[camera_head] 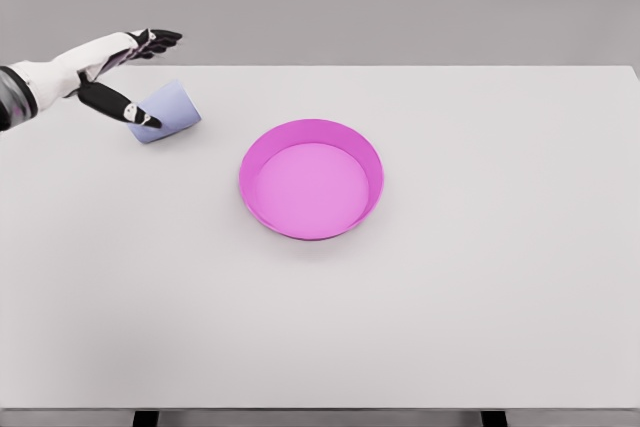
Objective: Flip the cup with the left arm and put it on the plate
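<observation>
A pale blue cup (pixel 168 109) lies tilted on the white table (pixel 450 297) at the far left. My left hand (pixel 150 75) reaches in from the left edge and is open. Its dark thumb (pixel 128 108) rests against the cup's left front side, while the other fingers (pixel 158 39) stretch out above and behind the cup, apart from it. A round magenta plate (pixel 310 187) with a raised rim sits right of the cup, near the table's middle, with nothing in it. The right arm does not show.
The table's back edge runs just behind the hand and cup. A grey wall lies beyond it. Dark table legs show under the front edge.
</observation>
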Tool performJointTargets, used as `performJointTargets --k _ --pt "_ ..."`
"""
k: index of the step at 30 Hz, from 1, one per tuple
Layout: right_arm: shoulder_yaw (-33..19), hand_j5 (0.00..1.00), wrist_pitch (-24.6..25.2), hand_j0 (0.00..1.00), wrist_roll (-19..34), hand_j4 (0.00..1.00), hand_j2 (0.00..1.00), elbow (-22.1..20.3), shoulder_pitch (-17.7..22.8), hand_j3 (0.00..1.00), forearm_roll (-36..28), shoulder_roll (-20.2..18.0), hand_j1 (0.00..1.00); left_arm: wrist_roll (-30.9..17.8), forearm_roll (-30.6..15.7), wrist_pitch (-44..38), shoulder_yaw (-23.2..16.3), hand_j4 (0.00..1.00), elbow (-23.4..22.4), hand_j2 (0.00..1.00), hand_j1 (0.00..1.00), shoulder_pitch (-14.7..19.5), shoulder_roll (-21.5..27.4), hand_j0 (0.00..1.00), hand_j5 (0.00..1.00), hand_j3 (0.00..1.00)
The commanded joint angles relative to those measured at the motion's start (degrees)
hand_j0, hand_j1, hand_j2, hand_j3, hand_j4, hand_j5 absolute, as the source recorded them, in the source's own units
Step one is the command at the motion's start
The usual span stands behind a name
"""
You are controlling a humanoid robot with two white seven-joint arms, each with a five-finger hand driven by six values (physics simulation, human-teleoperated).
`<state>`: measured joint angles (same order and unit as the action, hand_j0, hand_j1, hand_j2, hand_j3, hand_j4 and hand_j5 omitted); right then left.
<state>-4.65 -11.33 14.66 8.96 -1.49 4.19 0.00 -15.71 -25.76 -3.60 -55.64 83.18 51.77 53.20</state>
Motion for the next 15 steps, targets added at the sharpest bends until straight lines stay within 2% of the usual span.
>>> performJointTargets --k 1,6,15 --pt "-0.01 1.0 -0.01 1.0 0.02 1.0 1.0 0.0 0.0 1.0 0.03 0.0 1.0 -0.2 0.09 -2.46 -0.08 1.0 -1.62 1.0 1.0 0.0 -1.6 1.0 1.0 1.0" --pt "-0.01 1.0 -0.01 1.0 0.02 1.0 1.0 0.0 0.0 1.0 0.03 0.0 1.0 -0.2 2.2 -2.55 -0.17 1.0 -3.29 1.0 1.0 0.0 -4.59 1.0 1.0 1.0" --pt "-0.01 1.0 -0.01 1.0 0.02 1.0 1.0 0.0 0.0 1.0 0.03 0.0 1.0 -0.29 6.24 -2.46 -1.13 1.0 -3.81 1.0 1.0 -0.18 -5.83 1.0 1.0 1.0"
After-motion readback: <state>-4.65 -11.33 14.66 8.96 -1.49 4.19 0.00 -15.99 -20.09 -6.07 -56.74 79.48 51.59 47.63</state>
